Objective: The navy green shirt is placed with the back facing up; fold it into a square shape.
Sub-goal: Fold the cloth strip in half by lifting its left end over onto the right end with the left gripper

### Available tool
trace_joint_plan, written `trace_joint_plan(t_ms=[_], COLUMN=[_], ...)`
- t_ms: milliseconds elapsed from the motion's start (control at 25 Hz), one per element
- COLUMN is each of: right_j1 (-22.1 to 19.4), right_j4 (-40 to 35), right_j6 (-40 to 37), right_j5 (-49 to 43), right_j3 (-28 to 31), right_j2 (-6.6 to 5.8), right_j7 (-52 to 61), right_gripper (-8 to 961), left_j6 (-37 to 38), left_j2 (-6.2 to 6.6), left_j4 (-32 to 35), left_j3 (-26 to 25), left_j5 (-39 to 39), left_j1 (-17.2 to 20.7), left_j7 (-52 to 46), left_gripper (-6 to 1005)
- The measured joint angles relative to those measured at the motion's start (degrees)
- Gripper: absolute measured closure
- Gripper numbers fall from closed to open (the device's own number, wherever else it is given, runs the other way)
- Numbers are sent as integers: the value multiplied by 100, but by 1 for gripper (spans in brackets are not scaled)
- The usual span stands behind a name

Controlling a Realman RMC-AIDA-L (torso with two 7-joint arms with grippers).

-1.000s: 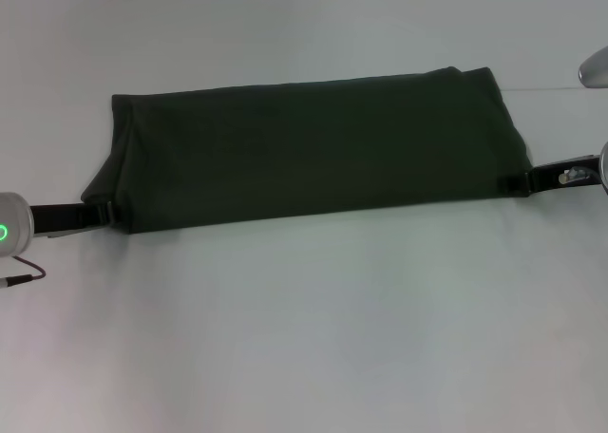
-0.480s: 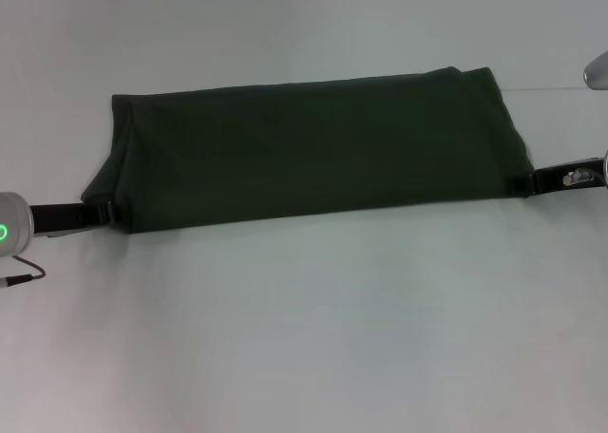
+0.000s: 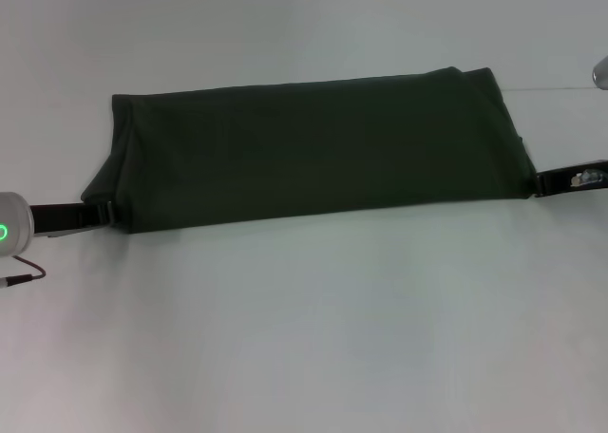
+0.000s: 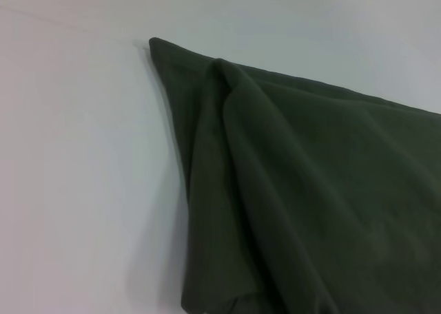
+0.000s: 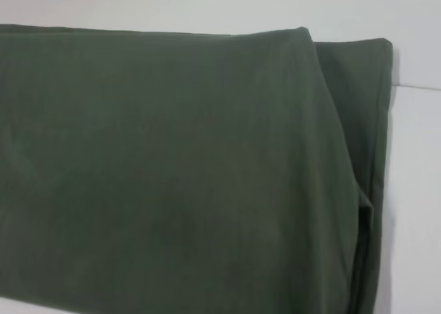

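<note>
The navy green shirt [image 3: 313,148] lies folded into a long dark olive band across the white table [image 3: 304,338] in the head view. My left gripper [image 3: 101,214] is at the band's near left corner, touching the fabric. My right gripper [image 3: 538,181] is at the band's near right corner, at the fabric's edge. The left wrist view shows the shirt's left end [image 4: 289,190] with soft folds. The right wrist view shows its right end [image 5: 179,162] with two layers stacked.
A thin seam line [image 3: 560,88] runs on the table beyond the shirt's far right corner. A cable [image 3: 19,273] hangs off my left arm at the left edge. Bare white table lies in front of and behind the shirt.
My right gripper has moved a little to the right, and the shirt's near right corner has drawn out with it. The left arm has not moved.
</note>
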Motion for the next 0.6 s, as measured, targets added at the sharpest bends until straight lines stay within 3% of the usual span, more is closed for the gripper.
trace_joint_plan(t_ms=[160,600], right_j1=[-7,-49], right_j4=[0,-52], right_j6=[-2,-106], right_j5=[1,17], right_j3=[2,22], right_j2=[0,-29], right_j7=[-5,-46], right_gripper=[930,951], left_j6=[0,28], left_j2=[0,0], left_j4=[2,32], left_j3=[0,0], left_j5=[0,0], left_j1=[-4,-8], left_j7=[0,0], left_gripper=[956,939])
